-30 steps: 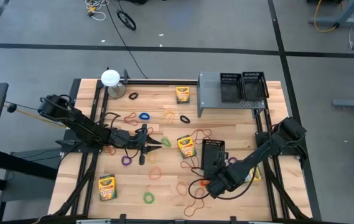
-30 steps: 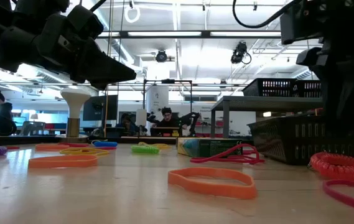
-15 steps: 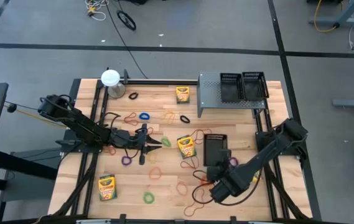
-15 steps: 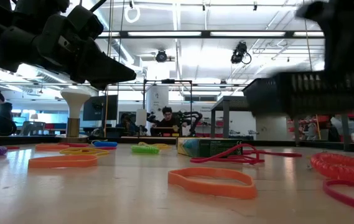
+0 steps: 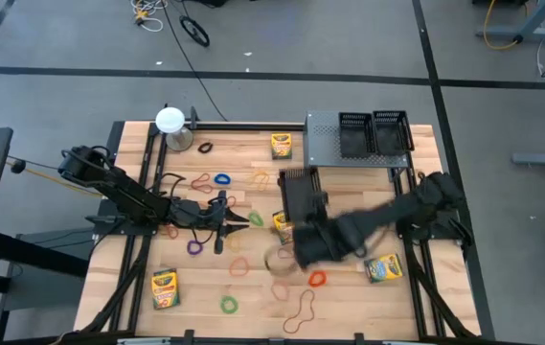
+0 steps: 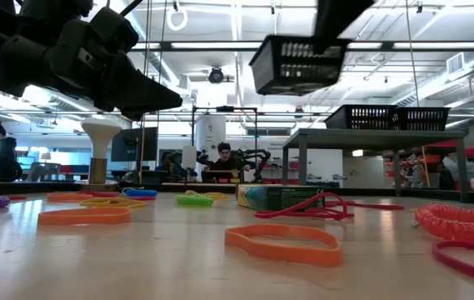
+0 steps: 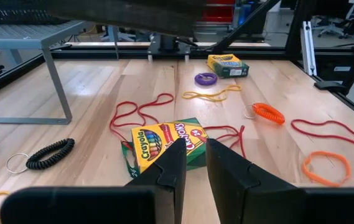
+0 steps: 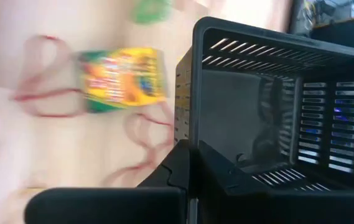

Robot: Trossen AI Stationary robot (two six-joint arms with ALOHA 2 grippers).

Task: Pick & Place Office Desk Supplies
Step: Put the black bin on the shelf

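Note:
A black mesh basket hangs high over the table's middle, with my right gripper shut on it; the low view shows the basket far above the tabletop. Crayon boxes lie at the far middle, the near left and the near right. One more lies flat just ahead of my left gripper, which hovers slightly open and empty left of centre. Rubber bands in red, orange, purple, blue and green lie scattered flat on the wood. My right gripper pinches one side wall of the basket at its top rim, one finger inside the basket and one outside. The fingers slant down at it from above. The basket is lifted clear of the table and hangs below the gripper, slightly tilted.
A grey rack at the far right carries two more black baskets. A white round-topped object stands at the far left corner. A black coiled band and an orange coil lie near the middle crayon box.
My right gripper has risen and swung toward the table's left and far side, rolling as it went. The black basket stood on the table at the near right and is now lifted clear, high over the middle. The crayon box at the near right is now uncovered.

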